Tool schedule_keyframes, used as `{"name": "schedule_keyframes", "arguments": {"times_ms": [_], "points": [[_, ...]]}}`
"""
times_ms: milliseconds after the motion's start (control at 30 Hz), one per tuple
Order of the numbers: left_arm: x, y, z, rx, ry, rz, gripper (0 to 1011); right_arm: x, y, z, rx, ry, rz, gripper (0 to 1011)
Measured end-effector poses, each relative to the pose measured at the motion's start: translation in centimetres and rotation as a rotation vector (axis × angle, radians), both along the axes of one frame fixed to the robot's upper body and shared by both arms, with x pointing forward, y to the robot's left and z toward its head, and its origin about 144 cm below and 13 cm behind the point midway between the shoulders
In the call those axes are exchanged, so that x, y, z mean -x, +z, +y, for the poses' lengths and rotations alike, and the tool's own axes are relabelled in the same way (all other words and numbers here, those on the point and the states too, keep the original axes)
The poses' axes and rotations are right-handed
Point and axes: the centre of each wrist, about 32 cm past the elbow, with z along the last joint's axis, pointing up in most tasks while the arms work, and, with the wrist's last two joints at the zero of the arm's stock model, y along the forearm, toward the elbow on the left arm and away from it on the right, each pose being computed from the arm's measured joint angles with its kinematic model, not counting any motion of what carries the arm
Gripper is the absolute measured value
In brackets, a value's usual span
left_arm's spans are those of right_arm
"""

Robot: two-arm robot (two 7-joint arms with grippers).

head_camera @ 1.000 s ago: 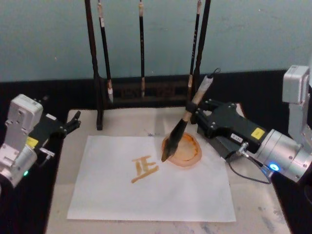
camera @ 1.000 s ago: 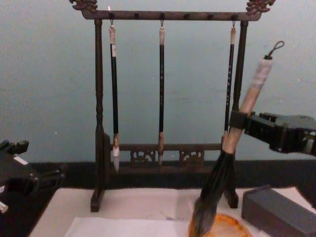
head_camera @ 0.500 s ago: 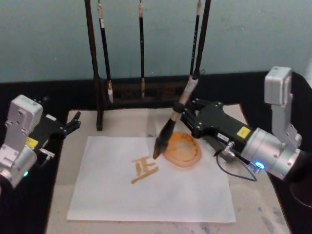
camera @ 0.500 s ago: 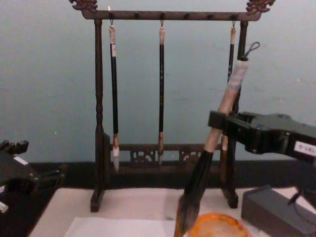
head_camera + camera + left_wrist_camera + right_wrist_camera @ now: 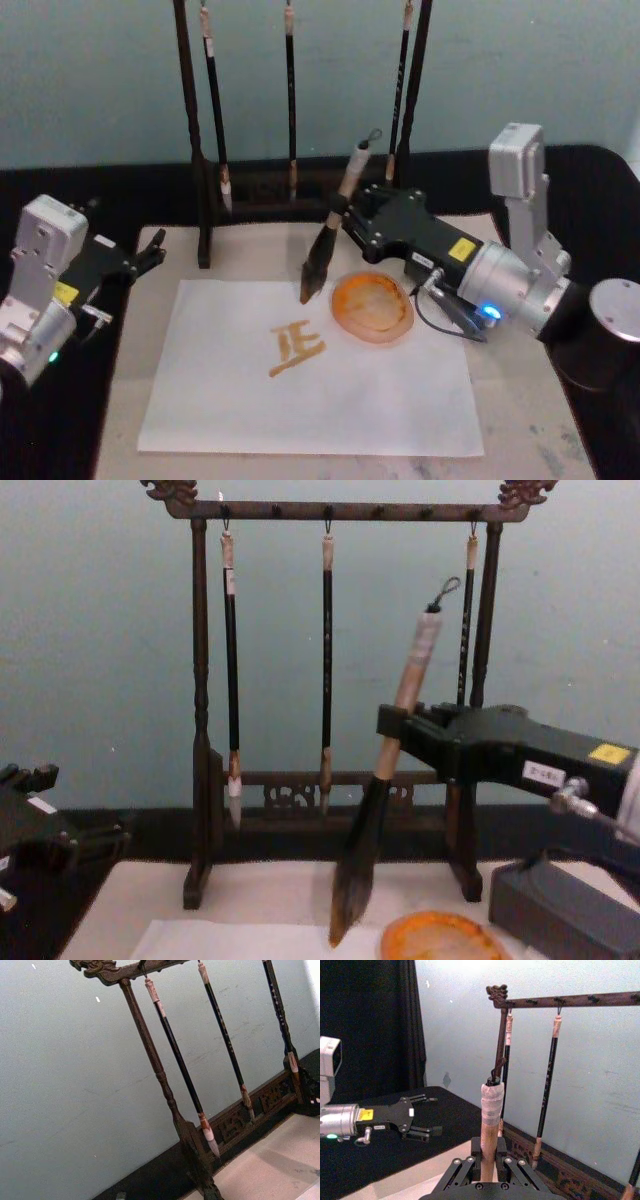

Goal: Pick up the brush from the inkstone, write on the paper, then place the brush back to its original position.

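Over on my left, my left gripper (image 5: 152,250) hangs idle above the dark table beside the beige mat (image 5: 520,420), off its left edge. Its jaws are spread wide and hold nothing, which is plainest in the right wrist view (image 5: 426,1115). The chest view catches it low at the left edge (image 5: 100,838).

Next comes the paper (image 5: 300,400), lying flat on the mat. An orange written character (image 5: 295,348) sits a little left of its middle. Behind the mat stands a dark wooden rack (image 5: 205,150) with three thin brushes (image 5: 327,660) hanging from its top bar.

Moving right, the brush (image 5: 325,245) leans with its handle tilted back and to the right and its bushy tip pointing down and to the left. That tip is over the far part of the paper, above the character and just left of the inkstone (image 5: 372,308). I cannot tell whether the hairs touch the sheet. From the chest view the brush (image 5: 375,810) crosses in front of the rack, and its tip is down beside the orange inkstone (image 5: 440,938).

My right gripper (image 5: 340,215) reaches in from the right above the inkstone. Its jaws are closed narrow on the pale handle, just above the black lower shaft. The right wrist view shows the handle (image 5: 490,1110) rising straight up out of that grip (image 5: 489,1160), with the cord loop at its top.
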Motion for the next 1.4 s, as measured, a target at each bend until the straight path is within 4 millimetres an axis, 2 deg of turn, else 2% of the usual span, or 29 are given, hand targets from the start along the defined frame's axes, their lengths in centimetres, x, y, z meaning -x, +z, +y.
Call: {"name": "schedule_keyframes", "arguments": {"times_ms": [267, 600, 1400], "points": [[0.0, 0.0, 0.0, 0.000, 0.000, 0.000, 1009, -1.8, -0.5, 1.0, 0.004, 0.024, 0.000, 174], [0.0, 0.0, 0.0, 0.000, 0.000, 0.000, 1010, -2.9, -0.4, 2.2, -0.016, 0.061, -0.022, 174], [0.0, 0.0, 0.0, 0.000, 0.000, 0.000, 1010, -3.6, -1.4, 3.5, -0.018, 0.084, -0.006, 174]]}}
